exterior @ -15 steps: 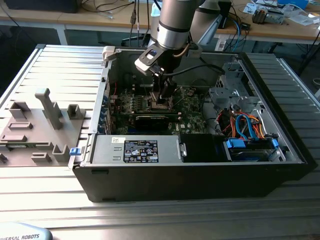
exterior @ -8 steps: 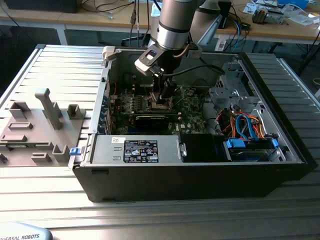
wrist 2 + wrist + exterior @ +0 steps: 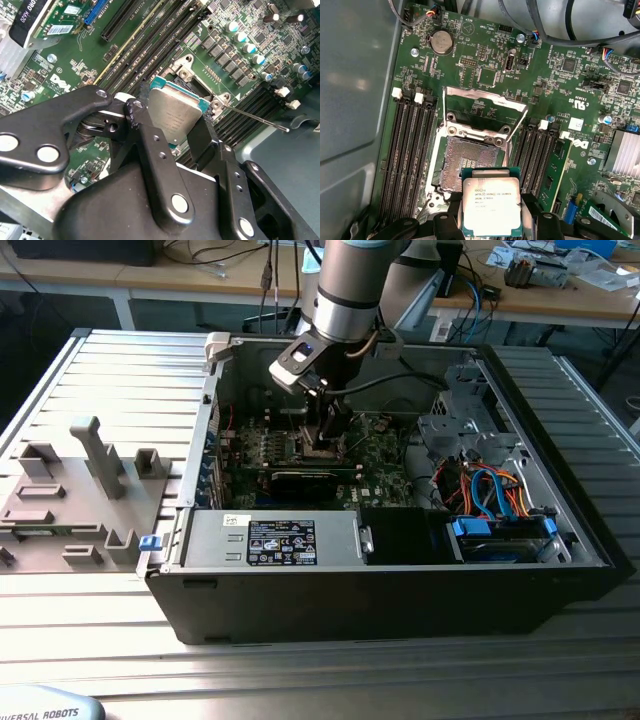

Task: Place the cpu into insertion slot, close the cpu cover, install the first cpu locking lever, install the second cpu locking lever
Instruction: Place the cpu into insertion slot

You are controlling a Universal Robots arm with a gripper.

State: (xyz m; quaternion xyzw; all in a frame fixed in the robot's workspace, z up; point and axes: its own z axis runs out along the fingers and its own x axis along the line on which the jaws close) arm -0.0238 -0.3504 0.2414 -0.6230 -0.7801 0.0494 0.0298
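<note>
The gripper (image 3: 492, 222) is clamped on the cpu (image 3: 491, 207). Its two black fingers (image 3: 447, 224) press against opposite edges of the chip. In the second wrist view the same grip shows from the side: the gripper (image 3: 172, 120) has the cpu (image 3: 175, 112) between its fingertips, with the dull silver top facing the camera.

The chip is not seated. In the first wrist view the insertion slot (image 3: 470, 162) lies just beyond the chip's far edge. Most of its dark contact field is bare, and the chip overlaps only the near rim. How high the chip is above the socket cannot be told.

Past the socket the cpu cover (image 3: 485, 96) stands swung open, its silver frame tilted up off the socket. A thin metal lever (image 3: 255, 118) juts free to one side of the socket, not latched down.

Rows of black memory slots (image 3: 410, 150) flank the socket on the green motherboard (image 3: 490, 75). A coin battery (image 3: 441, 42) sits further off, and a finned heatsink (image 3: 622, 150) is near the board's edge.

In the exterior view the gripper (image 3: 327, 435) reaches down into the open computer case (image 3: 380, 590), which lies on a ribbed metal table (image 3: 300, 670).
</note>
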